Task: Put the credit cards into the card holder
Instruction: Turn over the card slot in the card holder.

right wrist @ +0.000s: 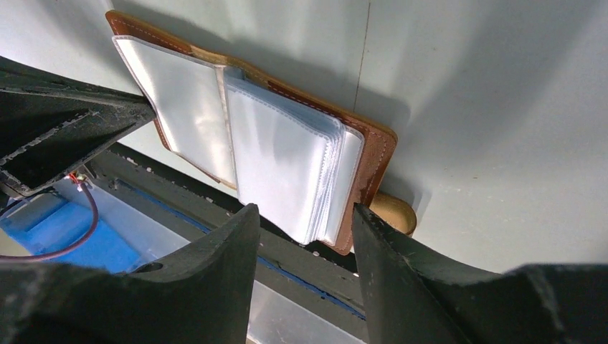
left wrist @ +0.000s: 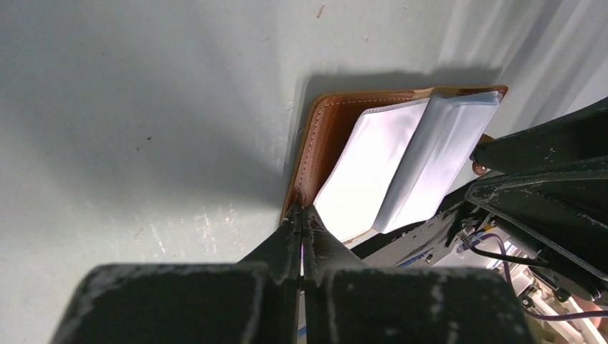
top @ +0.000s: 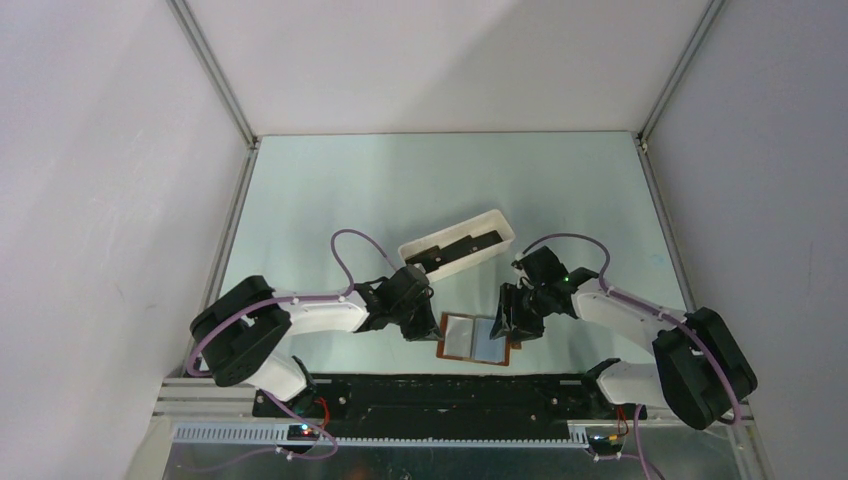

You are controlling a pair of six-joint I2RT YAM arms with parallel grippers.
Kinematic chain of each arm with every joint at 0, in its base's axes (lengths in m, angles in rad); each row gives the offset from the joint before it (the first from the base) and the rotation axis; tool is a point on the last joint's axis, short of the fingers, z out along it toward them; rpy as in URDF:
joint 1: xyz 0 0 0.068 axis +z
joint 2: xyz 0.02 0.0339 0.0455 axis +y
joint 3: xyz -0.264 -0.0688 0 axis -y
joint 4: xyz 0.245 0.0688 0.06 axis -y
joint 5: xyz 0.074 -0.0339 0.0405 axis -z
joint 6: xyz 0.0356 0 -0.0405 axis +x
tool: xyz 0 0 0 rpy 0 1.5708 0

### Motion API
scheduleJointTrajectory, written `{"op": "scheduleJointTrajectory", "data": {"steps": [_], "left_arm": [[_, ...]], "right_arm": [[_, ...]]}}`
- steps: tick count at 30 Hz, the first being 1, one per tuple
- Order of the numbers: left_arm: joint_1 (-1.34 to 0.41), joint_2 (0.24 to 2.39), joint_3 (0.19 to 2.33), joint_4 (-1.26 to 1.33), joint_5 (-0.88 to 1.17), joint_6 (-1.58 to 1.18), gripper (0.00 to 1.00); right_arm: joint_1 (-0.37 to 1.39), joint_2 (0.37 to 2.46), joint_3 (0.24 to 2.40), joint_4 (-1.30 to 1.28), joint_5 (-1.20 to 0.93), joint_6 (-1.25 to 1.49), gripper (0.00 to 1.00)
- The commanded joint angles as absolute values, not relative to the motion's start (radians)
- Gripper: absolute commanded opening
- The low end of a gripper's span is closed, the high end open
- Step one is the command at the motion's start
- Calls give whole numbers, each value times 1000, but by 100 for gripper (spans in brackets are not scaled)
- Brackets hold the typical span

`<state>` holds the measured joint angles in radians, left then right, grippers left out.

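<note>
The brown card holder (top: 475, 338) lies open near the table's front edge, its pale clear pockets (right wrist: 279, 158) facing up. My left gripper (top: 428, 325) is shut, and its tips (left wrist: 301, 212) touch the holder's brown left edge (left wrist: 323, 136). My right gripper (top: 503, 325) is open and empty. Its fingers (right wrist: 305, 215) straddle the near right corner of the holder (right wrist: 373, 150), beside the snap tab (right wrist: 394, 211). A dark credit card (top: 470, 243) lies in the white tray (top: 500, 222) behind the grippers. No card shows in either wrist view.
The white oblong tray stands tilted just behind and between the two arms. The black base rail (top: 450, 395) runs right along the holder's near edge. The enclosure's white walls (top: 120, 200) stand at left, right and back.
</note>
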<state>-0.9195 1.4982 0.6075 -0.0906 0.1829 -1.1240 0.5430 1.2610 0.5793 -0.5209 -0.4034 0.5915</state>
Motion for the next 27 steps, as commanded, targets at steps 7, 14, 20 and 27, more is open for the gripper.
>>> {"op": "scheduleJointTrajectory", "data": {"steps": [7, 14, 20, 27], "left_arm": [[-917, 1518, 614, -109, 169, -1105, 0], [-917, 1520, 614, -110, 168, -1106, 0], [-919, 1520, 612, -109, 167, -1106, 0], [-919, 1523, 614, -109, 170, -1106, 0]], "right_arm": [[544, 1175, 588, -576, -310, 577, 53], [562, 1147, 595, -561, -344, 589, 47], [573, 1214, 597, -503, -374, 605, 46], [594, 1284, 597, -442, -402, 629, 46]]}}
